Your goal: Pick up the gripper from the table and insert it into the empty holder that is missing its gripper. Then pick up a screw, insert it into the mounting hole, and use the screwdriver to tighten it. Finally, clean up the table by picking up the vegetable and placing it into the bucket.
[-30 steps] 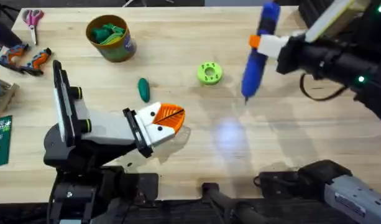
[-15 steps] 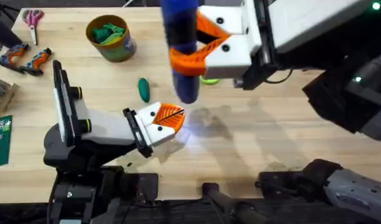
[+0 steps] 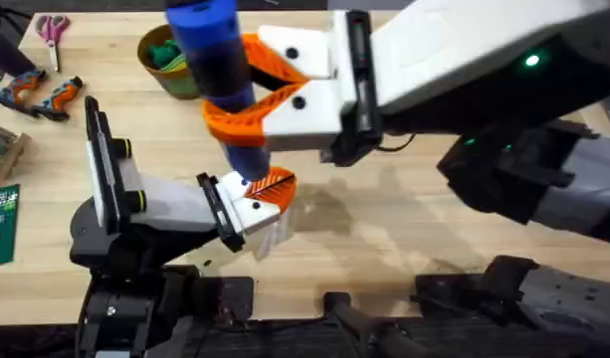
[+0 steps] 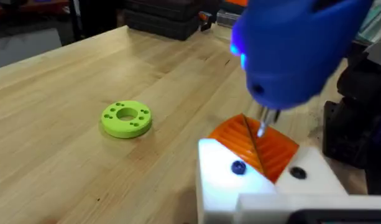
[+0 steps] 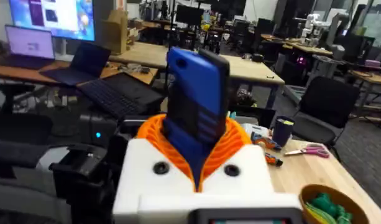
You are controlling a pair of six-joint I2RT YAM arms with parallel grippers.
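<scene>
Right hand (image 3: 247,89) is pinching the blue screwdriver (image 3: 213,60) between its orange fingers (image 3: 235,121), holding it upright. Its thin tip (image 4: 262,126) is hovering just above the left hand (image 3: 265,194), whose orange pads (image 4: 255,146) are pressed together low over the bench (image 3: 404,229). Farther off, the bucket (image 3: 157,55) is sitting with green things inside, and a lime disc (image 4: 126,118) is lying flat.

Light: bright, even, from above | Shadows: soft, on counter (image 3: 404,214) under arms | Blur: screwdriver (image 4: 296,50) large and soft near lens | Glow: its lit tip brightens white block below
</scene>
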